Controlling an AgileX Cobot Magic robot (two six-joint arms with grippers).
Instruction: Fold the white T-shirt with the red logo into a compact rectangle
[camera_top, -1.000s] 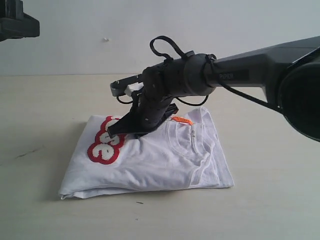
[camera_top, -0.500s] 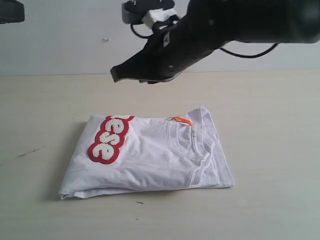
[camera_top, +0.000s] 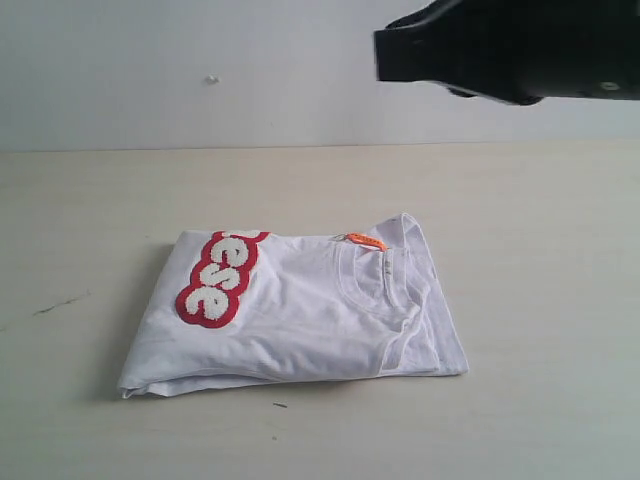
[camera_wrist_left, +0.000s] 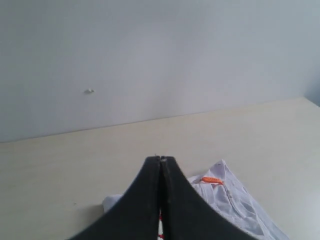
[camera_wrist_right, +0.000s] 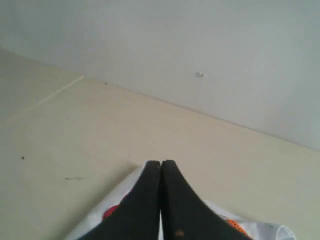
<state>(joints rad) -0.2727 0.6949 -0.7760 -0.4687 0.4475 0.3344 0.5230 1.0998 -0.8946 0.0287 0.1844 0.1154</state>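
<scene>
The shirt lies folded into a thick rectangle near the middle of the tabletop, with nothing touching it. The logo faces up at its left end in the exterior view and only the letters "ese" show before the fold. The collar and an orange tag sit toward the right end. The left pincer is closed tight and empty, raised above the shirt. The right pincer is likewise closed on nothing, up in the air. A dark arm crosses the exterior view's top right.
</scene>
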